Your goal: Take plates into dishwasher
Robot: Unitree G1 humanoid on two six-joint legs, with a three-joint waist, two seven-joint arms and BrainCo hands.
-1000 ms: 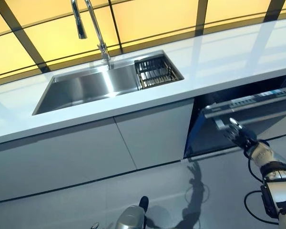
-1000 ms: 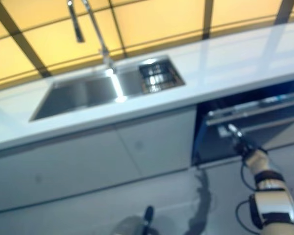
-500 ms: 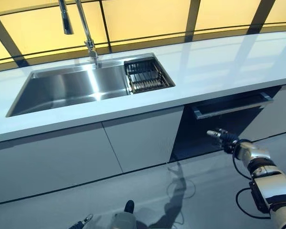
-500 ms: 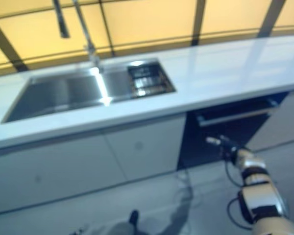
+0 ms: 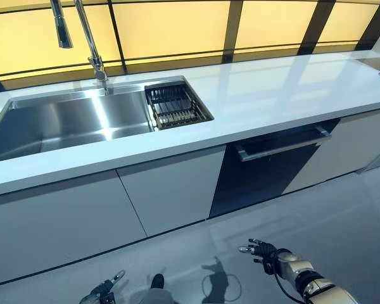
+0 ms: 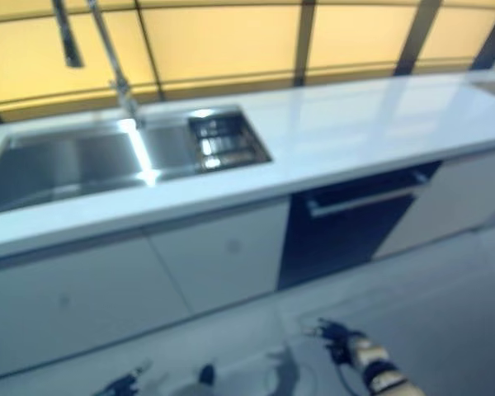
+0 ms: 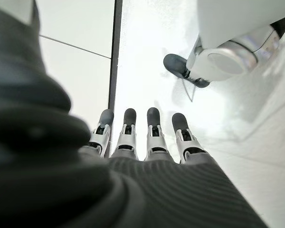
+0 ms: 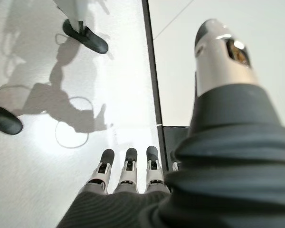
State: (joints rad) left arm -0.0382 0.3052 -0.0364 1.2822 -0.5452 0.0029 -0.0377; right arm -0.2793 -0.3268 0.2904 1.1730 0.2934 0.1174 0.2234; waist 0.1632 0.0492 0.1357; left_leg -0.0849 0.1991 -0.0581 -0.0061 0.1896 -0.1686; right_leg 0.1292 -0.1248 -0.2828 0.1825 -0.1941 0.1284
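Steel sink (image 5: 57, 123) beside dark closed dishwasher (image 5: 266, 171) door.

The right hand (image 5: 261, 249) hangs low at the lower right, fingers (image 8: 127, 172) straight and relaxed, holding nothing — its arm enters from the bottom corner. The left hand (image 5: 102, 291) shows at the bottom edge, fingers (image 7: 153, 134) straight too — empty

Robot with silver-grey arms; each hand, the right hand (image 5: 266, 251) and the left hand (image 7: 142, 137), has silver fingers (image 8: 127, 167) with dark rounded tips, a silver dark-tipped thumb (image 8: 221, 57), and a dark ribbed cover over its back and wrist.
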